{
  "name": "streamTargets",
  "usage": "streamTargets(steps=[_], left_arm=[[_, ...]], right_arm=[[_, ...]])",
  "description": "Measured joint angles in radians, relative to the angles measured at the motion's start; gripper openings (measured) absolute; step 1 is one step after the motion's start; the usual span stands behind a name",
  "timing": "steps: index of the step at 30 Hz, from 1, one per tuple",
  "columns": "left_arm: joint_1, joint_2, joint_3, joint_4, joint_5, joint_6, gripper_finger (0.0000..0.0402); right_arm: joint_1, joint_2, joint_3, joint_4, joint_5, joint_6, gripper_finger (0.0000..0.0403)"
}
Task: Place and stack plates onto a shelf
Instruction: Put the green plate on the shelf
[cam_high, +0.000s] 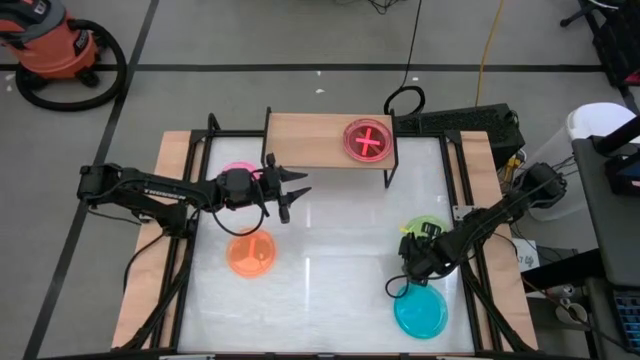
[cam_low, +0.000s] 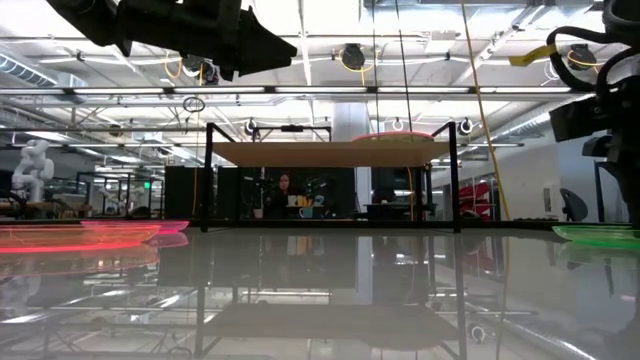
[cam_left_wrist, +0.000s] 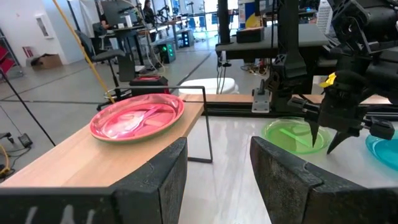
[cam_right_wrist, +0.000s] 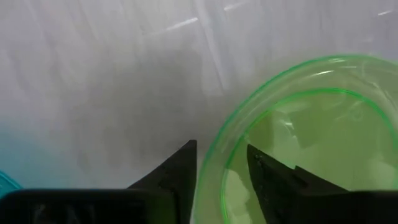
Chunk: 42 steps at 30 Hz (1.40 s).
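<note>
The shelf (cam_high: 320, 140) stands at the table's far edge and carries a pink divided plate (cam_high: 367, 140) (cam_left_wrist: 138, 117) on its right end. My left gripper (cam_high: 295, 190) (cam_left_wrist: 217, 180) hangs open and empty in the air, just in front of the shelf's left half. Another pink plate (cam_high: 238, 172) lies under the left arm, with an orange plate (cam_high: 250, 252) nearer. My right gripper (cam_high: 408, 250) (cam_right_wrist: 222, 171) is open and points down over the green plate (cam_high: 425, 226) (cam_right_wrist: 311, 137). One finger stands inside the plate's rim and one outside. A cyan plate (cam_high: 420, 312) lies flat near it. My right gripper comes from above, its fingers (cam_right_wrist: 180, 168) astride the green plate's rim (cam_right_wrist: 214, 155) on the side toward the table's near-left. I cannot tell whether either finger touches the rim. The plate lies flat on the table.
The shelf's left half (cam_high: 300, 138) is bare wood. Black frame rails (cam_high: 190, 190) run along the table's left and right sides. The table's middle (cam_high: 330, 250) holds nothing. A person sits far behind the shelf (cam_low: 285, 190).
</note>
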Motion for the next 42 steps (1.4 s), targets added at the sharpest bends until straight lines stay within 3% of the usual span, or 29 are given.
streamTargets(steps=[11,20,26,37,42], left_arm=[[0.000,0.000,0.001,-0.001,0.000,0.000,0.0181],[0.000,0.000,0.001,-0.001,0.000,0.000,0.0181],[0.000,0.000,0.001,-0.001,0.000,0.002,0.0181],[-0.001,0.000,0.001,-0.002,0.000,-0.001,0.0181],[-0.001,0.000,0.001,-0.003,0.000,-0.009,0.0181]], right_arm=[[0.000,0.001,0.050,-0.108,0.023,-0.072,0.0009],[0.000,0.001,0.050,-0.111,0.022,-0.072,0.0001],[0.000,0.001,0.050,-0.110,-0.023,-0.105,0.0024],[0.000,-0.002,0.051,-0.171,-0.088,-0.073,0.0130],[0.000,-0.002,0.051,-0.210,-0.086,-0.034,0.0153]])
